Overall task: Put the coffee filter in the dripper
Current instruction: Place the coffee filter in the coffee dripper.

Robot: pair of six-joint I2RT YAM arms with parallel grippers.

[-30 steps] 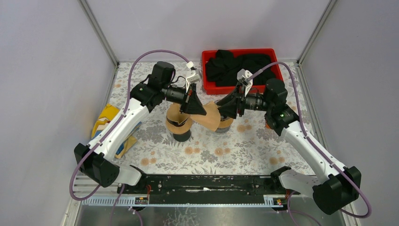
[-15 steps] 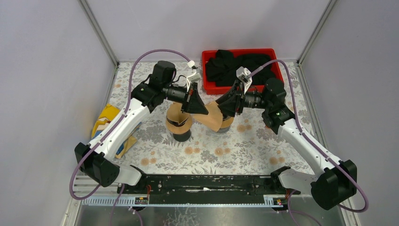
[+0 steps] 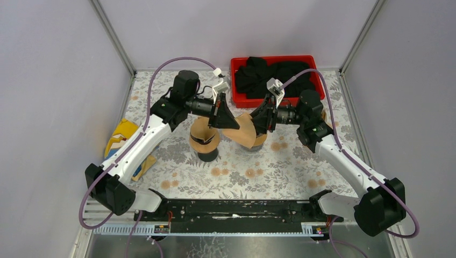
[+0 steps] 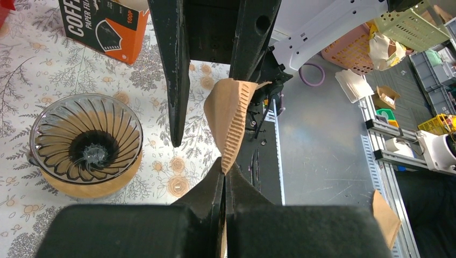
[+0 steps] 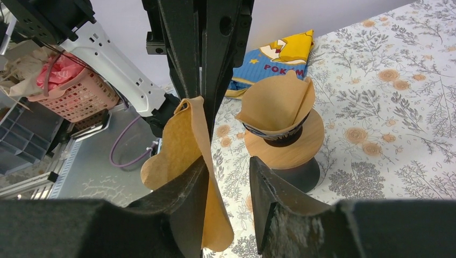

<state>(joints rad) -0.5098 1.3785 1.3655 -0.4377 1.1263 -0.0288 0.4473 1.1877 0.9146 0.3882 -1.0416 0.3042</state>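
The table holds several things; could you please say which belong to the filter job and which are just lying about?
Job: brown paper coffee filter, empty clear glass dripper, left gripper, right gripper.
Lying about: red plastic bin, black cloth, yellow-and-blue pouch, orange-and-black filter box, wooden-stand dripper already lined.

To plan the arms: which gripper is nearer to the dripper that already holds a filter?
Left. The left gripper hangs just right of that dripper; the right gripper is farther right, beyond the held filter.
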